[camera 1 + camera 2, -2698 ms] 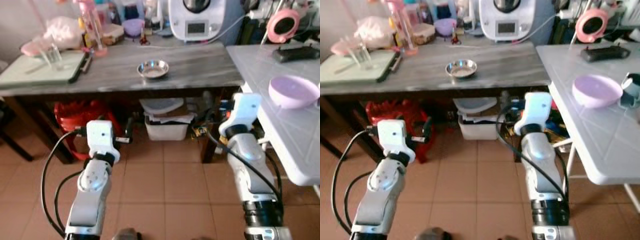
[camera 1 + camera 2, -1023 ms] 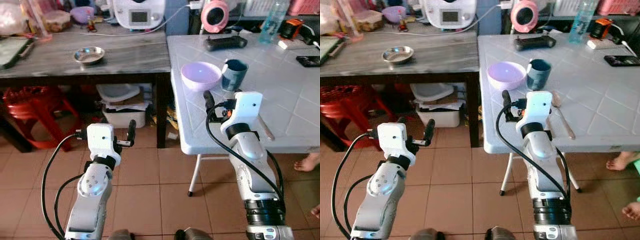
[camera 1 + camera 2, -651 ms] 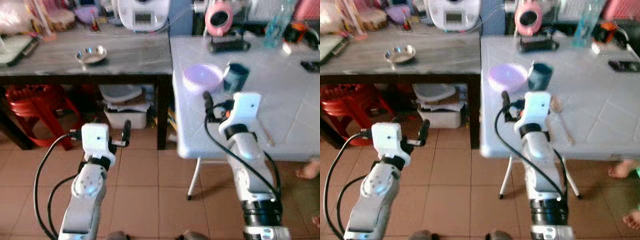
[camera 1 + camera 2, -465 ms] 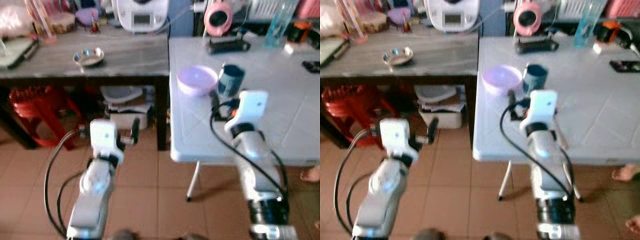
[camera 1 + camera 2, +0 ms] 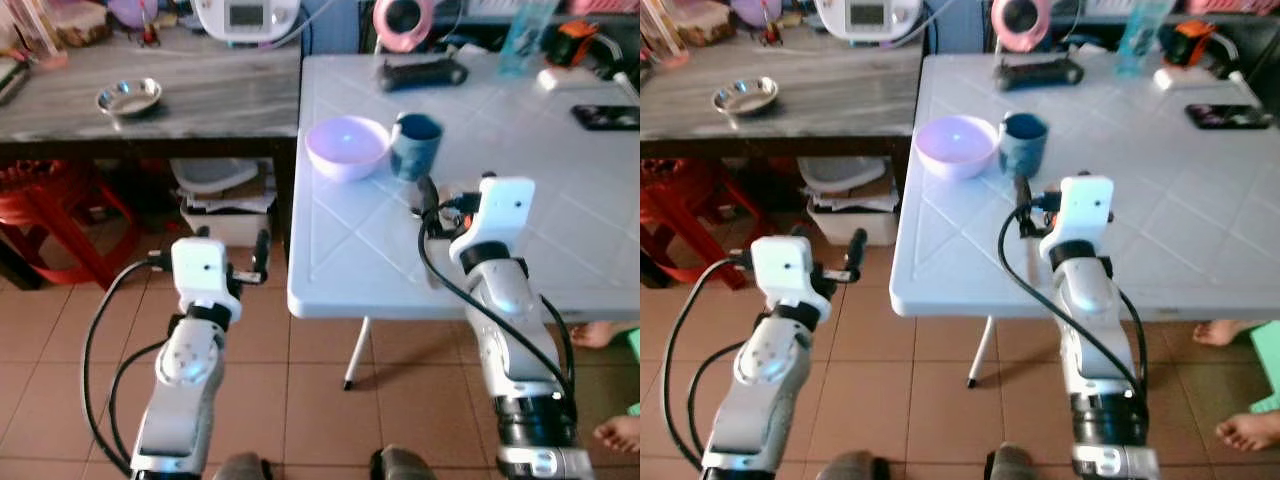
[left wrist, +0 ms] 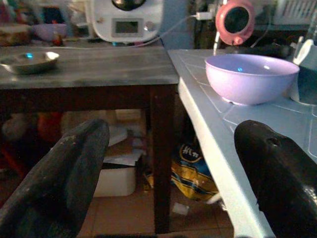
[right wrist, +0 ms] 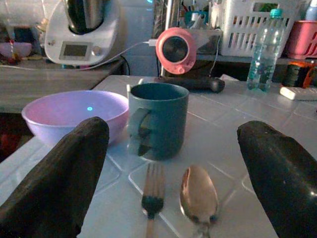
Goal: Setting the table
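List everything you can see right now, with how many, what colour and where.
White folding table: one, on the right.
Bowl: one, lilac, near the white table's left edge.
Mug: one, dark teal, right beside the bowl.
Fork: one, metal, before the mug.
Spoon: one, metal, beside the fork.
Water bottle: one, clear, at the table's back.
Steel dish: one, on the grey side table.
Red stool: one, under the grey table.
Left tool: open, over the floor.
Right tool: open, facing the mug.
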Robot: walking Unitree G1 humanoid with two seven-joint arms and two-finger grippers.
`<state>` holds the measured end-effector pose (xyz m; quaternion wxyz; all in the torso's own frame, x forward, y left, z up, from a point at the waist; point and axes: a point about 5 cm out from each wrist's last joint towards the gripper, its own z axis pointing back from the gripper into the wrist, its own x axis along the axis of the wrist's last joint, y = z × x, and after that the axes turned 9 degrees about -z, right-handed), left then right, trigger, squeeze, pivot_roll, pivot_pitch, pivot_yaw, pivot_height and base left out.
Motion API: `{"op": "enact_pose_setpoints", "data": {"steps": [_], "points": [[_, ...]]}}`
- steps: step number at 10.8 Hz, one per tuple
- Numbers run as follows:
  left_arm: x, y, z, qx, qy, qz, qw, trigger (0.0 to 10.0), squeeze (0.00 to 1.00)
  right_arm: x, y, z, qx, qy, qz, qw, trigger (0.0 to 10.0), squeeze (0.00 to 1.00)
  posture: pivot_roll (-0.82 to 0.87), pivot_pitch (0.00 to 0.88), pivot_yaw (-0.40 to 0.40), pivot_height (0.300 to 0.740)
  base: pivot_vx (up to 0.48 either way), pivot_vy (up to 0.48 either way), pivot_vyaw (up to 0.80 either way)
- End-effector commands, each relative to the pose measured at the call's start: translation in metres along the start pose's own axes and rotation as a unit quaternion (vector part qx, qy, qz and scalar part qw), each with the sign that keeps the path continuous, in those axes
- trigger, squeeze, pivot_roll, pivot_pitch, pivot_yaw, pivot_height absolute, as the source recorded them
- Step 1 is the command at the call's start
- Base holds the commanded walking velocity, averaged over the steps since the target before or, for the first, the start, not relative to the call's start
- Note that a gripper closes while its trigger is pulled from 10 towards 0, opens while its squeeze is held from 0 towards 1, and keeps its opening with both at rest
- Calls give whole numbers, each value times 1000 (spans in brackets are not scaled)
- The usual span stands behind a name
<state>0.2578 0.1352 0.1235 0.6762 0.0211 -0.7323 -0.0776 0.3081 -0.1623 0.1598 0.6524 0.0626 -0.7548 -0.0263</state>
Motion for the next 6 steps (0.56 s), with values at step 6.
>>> {"op": "enact_pose_setpoints", "data": {"steps": [6], "points": [[0, 13, -5, 39, 0, -15, 999, 10000, 0, 4, 6, 1, 9, -13, 5, 1000, 10000, 0, 34, 47, 44, 740, 0, 0, 0]]}}
